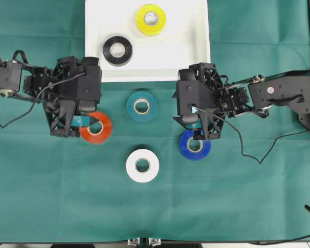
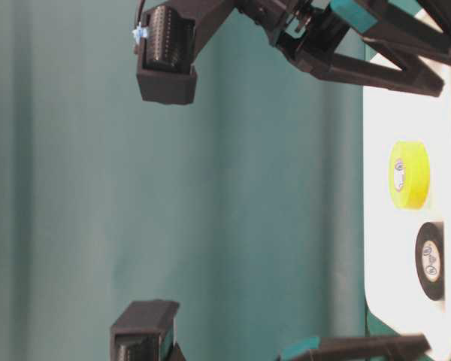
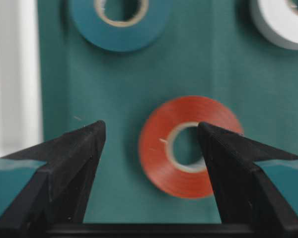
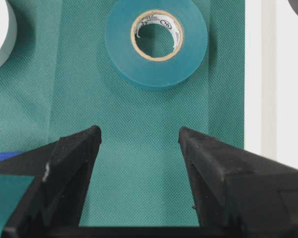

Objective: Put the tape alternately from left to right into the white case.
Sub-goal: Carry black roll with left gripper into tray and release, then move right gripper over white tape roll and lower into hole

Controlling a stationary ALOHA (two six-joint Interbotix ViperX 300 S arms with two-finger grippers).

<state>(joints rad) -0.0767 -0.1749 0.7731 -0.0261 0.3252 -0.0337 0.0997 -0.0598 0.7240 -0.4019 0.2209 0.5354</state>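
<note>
**Two rolls in tray, four on cloth, both grippers wide**

Black left gripper (image 3: 151, 134) fills the wrist view w/ fingers spread apart, nothing clamped; flat red ring-shaped tape roll (image 3: 188, 147) lies on the cloth below the gap, off-centre toward one finger, whose tip overlaps the roll's edge in that view. Contact can't be told.

Count: 6 tape rolls, 1 of each colour, all w/ pale cores. Landmark = large shallow white plastic case (image 1: 196, 31) w/ raised rim, at the top of the overhead view.

- Inside case, 2: yellow roll (image 1: 151, 19) near the far middle; black roll (image 1: 117, 50) nearer the front rim, left part. Apart, not touching.
- Outside case, 4, all on green table cloth (image 1: 258, 206): teal roll (image 1: 141, 106) just in front of the case's front rim, mid; red roll in front of the case's left corner; blue roll (image 1: 195, 145) in front of its right corner, partly under the right arm; white roll (image 1: 142, 166) furthest from the case, beyond the teal one.

Black right gripper (image 4: 139, 136) also has fingers apart, holding nothing; bare cloth shows between them, teal roll lies beyond the tips, case rim at the view's right edge. 2 arms, 2 grippers, 1 case.
</note>
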